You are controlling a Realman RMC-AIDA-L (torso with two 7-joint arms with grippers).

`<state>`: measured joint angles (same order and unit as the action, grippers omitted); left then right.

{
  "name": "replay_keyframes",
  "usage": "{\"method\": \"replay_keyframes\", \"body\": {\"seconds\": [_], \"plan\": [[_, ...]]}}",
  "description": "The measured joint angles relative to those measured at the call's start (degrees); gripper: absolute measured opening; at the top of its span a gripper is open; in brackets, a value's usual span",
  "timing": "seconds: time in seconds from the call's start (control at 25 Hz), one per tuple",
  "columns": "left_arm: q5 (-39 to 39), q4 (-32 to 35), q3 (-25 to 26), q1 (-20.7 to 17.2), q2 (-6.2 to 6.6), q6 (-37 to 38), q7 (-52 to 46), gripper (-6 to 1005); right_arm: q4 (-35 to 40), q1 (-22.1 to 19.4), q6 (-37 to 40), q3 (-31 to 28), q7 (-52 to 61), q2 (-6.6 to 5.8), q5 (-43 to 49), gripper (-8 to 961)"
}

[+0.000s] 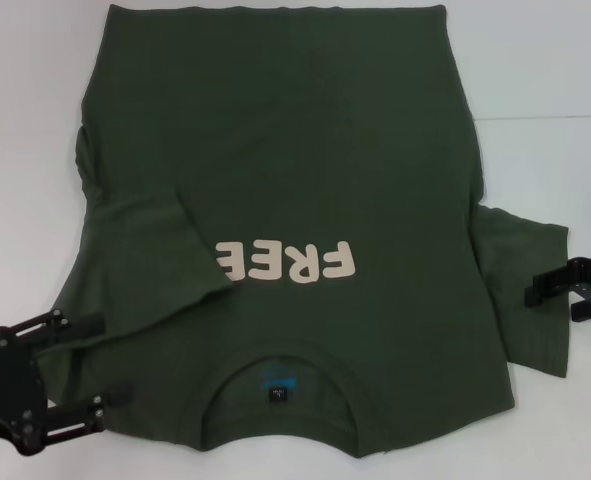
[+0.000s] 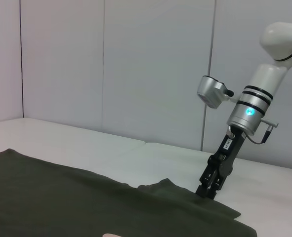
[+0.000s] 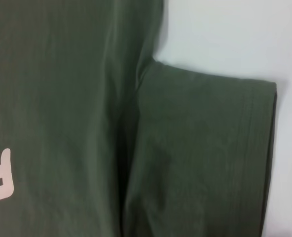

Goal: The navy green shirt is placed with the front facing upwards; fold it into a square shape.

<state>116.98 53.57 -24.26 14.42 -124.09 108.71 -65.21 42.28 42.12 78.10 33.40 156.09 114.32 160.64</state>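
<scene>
Right gripper (image 1: 531, 293) down on right sleeve (image 1: 525, 290) of navy green shirt (image 1: 285, 170), at desk's (image 1: 545, 60) right edge; fingers are open, not clenched. Left gripper (image 1: 105, 360) released, fingers spread, over shirt's left shoulder at desk's near-left corner. Shirt flat, front up, left sleeve (image 1: 170, 250) already folded inward. Risk: shallow pinch lets right sleeve slip mid-fold; dragging could skew shirt body, spoiling square.

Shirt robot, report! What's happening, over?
Left gripper open at folded-in left sleeve. Right gripper over flat right sleeve. Navy green shirt face up, not square. Nothing in the way.
</scene>
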Motion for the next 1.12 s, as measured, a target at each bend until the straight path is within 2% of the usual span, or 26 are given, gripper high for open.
{"method": "replay_keyframes", "body": {"seconds": [0.96, 1.12], "plan": [[0.18, -0.32, 0.01, 0.36, 0.00, -0.41, 0.00, 784, -2.29, 0.29, -0.61, -0.04, -0.46, -0.14, -2.20, 778], [0.18, -0.32, 0.01, 0.42, 0.00, -0.45, 0.00, 784, -3.38, -0.08, -0.55, -0.01, -0.91, -0.49, -4.45, 777]]}}
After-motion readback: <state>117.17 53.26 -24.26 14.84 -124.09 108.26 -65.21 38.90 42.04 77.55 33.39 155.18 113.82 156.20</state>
